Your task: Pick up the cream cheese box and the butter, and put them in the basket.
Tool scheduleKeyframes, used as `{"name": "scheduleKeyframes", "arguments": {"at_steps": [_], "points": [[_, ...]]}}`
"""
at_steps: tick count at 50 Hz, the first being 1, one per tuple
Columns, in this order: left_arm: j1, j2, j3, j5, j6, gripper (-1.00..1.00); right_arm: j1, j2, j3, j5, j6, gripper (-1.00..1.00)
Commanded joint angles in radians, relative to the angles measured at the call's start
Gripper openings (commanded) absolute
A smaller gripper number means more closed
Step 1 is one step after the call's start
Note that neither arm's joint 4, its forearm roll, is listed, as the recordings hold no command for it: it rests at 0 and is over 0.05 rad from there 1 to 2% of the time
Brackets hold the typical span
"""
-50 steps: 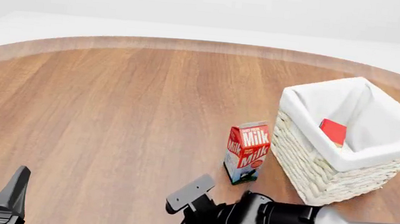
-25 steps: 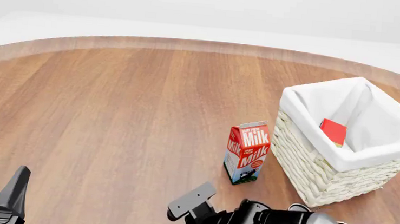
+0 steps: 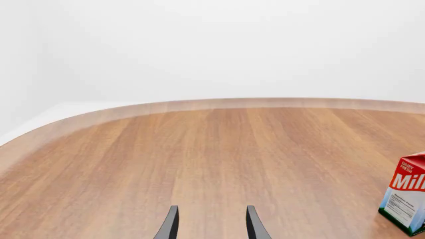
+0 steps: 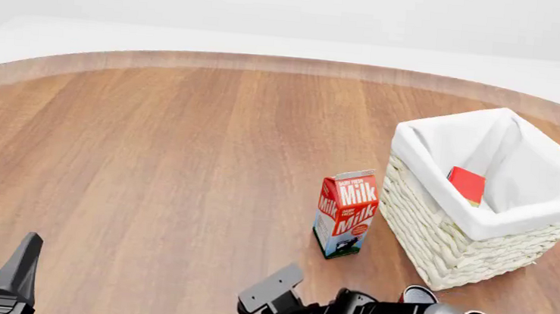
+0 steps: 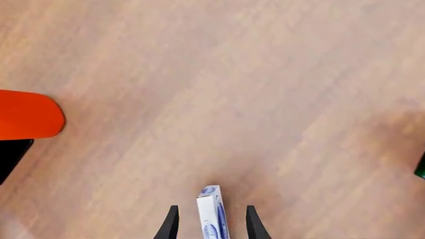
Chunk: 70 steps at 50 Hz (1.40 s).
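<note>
Cream cheese box [image 5: 211, 214] between right gripper [image 5: 210, 224] fingers (untouched)

Butter [image 4: 466, 184] inside basket [image 4: 427, 215]; milk carton [image 4: 345, 213] upright just beside it.

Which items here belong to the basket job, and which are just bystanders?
Job items: cream cheese box between the right gripper's fingers; butter inside the basket.
Bystanders: milk carton beside the basket; orange-red object, unidentifiable in the right wrist view.
</note>
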Motion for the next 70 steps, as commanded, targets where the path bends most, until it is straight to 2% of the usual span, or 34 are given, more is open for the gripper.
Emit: {"name": "scheduleKeyframes", "arguments": {"at_steps": [1,28,50,51,64,70], "points": [[0.0,0.0,0.0,0.0,0.0,1.0,0.0,0.008,0.016,-0.019,0.005,1.0],[0.0,0.0,0.0,0.0,0.0,1.0,-0.002,0.037,0.041,-0.065,0.021,1.0],[0.0,0.0,0.0,0.0,0.0,1.0,0.02,0.082,0.073,-0.139,0.064,1.0],[0.0,0.0,0.0,0.0,0.0,1.0,0.01,0.079,0.07,-0.134,0.056,-1.0],[0.0,0.0,0.0,0.0,0.0,1.0,0.004,0.078,0.067,-0.136,0.05,-1.0],[0.0,0.0,0.0,0.0,0.0,1.0,-0.014,0.053,0.058,-0.104,0.029,-1.0]]}}
